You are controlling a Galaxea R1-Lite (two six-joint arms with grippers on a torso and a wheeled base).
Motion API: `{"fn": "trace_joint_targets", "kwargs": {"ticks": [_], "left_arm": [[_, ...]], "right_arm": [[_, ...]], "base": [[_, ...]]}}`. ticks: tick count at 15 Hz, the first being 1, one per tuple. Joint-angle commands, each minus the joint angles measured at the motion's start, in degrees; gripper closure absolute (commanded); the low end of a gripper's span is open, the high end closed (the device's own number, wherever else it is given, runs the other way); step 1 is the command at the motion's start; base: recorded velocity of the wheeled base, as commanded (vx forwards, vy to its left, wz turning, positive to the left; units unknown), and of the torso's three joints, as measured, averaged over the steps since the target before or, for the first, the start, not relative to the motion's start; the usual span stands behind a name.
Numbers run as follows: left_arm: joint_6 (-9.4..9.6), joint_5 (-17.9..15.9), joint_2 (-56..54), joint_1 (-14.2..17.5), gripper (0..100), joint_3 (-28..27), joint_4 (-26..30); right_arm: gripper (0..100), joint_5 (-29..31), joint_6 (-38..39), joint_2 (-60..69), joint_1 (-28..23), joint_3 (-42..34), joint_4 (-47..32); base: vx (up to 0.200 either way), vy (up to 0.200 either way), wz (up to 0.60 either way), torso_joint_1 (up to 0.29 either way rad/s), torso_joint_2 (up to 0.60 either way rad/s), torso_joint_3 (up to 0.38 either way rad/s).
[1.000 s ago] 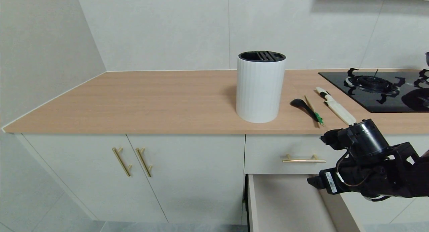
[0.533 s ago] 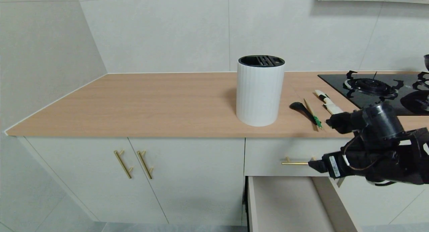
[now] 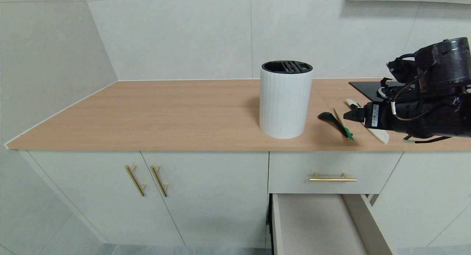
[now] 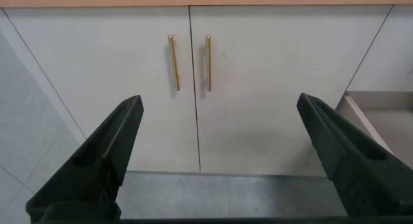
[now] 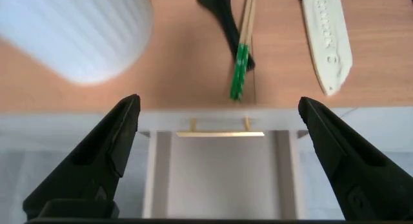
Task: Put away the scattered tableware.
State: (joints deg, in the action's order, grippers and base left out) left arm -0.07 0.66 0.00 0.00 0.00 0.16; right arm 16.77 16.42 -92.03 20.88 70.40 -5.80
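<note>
Holder: white ribbed holder (image 3: 285, 100) with a black slotted top, upright on the table (image 3: 165, 115).
Spoon: black spoon (image 3: 331, 119) lying just right of the holder. In the right wrist view its bowl is cut off at the frame edge.
Chopsticks: wooden chopsticks (image 3: 344, 125), green ends toward the near edge. The right wrist view shows them crossing the spoon's handle, touching it; the head view leaves this unclear.
Knife: cream knife (image 3: 381, 136) right of the chopsticks, apart from them. In the head view its middle is hidden behind the right arm.
Right gripper: right gripper (image 5: 218, 121) above the tableware, jaws wide apart and holding nothing.
Left gripper: left gripper (image 4: 219, 101) low, facing the cabinet doors (image 4: 193, 88), jaws spread and holding nothing.
Drawer: lower drawer (image 3: 312, 225) pulled out, cut off at the bottom edge.
Hob: black hob (image 3: 366, 87) far right, mostly behind the right arm.
</note>
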Motion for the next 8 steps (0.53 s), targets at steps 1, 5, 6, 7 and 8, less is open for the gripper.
{"fn": "trace_joint_targets", "kwargs": {"ticks": [1,5,6,7,8], "left_arm": [[-0.01,0.0,0.1,0.0,0,0.0,0.0],[-0.01,0.0,0.0,0.0,0,0.0,0.0],[-0.01,0.0,0.0,0.0,0,0.0,0.0],[-0.01,0.0,0.0,0.0,0,0.0,0.0],[-0.01,0.0,0.0,0.0,0,0.0,0.0]], "right_arm": [[0,0.3,2.1,-3.8,-0.3,2.4,-0.2],[0,1.3,5.3,-9.7,-0.3,6.3,-4.7],[0,3.2,5.6,-11.6,-0.8,6.7,-4.5],[0,4.5,5.6,-13.1,-1.3,6.8,-4.0],[0,4.6,5.6,-14.1,-1.5,6.9,-3.0]], "base": [[0.0,0.0,0.0,0.0,0.0,0.0],[0.0,0.0,0.0,0.0,0.0,0.0],[0.0,0.0,0.0,0.0,0.0,0.0],[0.0,0.0,0.0,0.0,0.0,0.0],[0.0,0.0,0.0,0.0,0.0,0.0]]}}
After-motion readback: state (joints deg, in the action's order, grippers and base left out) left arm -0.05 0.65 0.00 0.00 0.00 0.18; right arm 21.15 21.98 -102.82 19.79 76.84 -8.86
